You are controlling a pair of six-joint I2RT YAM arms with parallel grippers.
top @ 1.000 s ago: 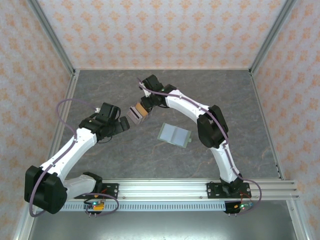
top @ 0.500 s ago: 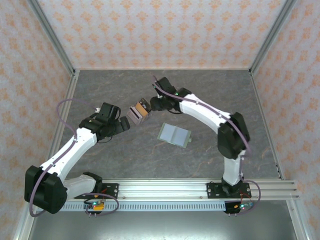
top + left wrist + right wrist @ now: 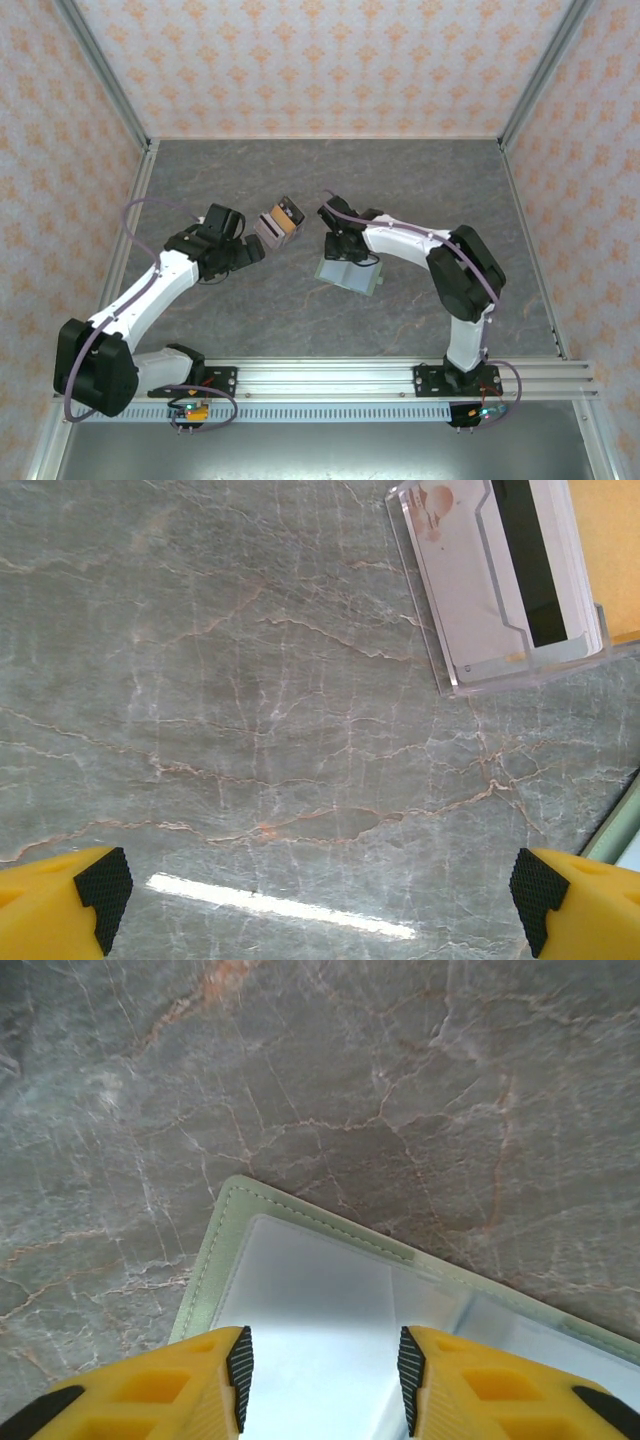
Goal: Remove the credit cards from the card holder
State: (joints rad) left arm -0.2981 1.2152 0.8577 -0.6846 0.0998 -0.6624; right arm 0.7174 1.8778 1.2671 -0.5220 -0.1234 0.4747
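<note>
Sage-green and flat, the card holder lies open on the grey marbled table, a little right of centre. The right gripper hangs over its far left corner and hides that part from above. In the right wrist view, the gripper's two yellow fingers with black pads stand partly apart with nothing between them. Below them show the stitched green edge of the card holder and its clear window panel. Whether the fingertips touch the panel cannot be told.

The credit cards sit, brown, black and beige, in a small clear plastic box on the table, left of the card holder and apart from it. They lie between the two grippers and closer to the left one. The left wrist camera shows a whitish card with a black stripe in the box, with a golden surface beside it at the frame's upper right.

The left gripper is spread wide and holds nothing, its tips pointing toward the box with bare stone between them. A purple cable loops off the left arm. An aluminium rail runs along the near edge, and walls papered in an orange pattern close in the table.
</note>
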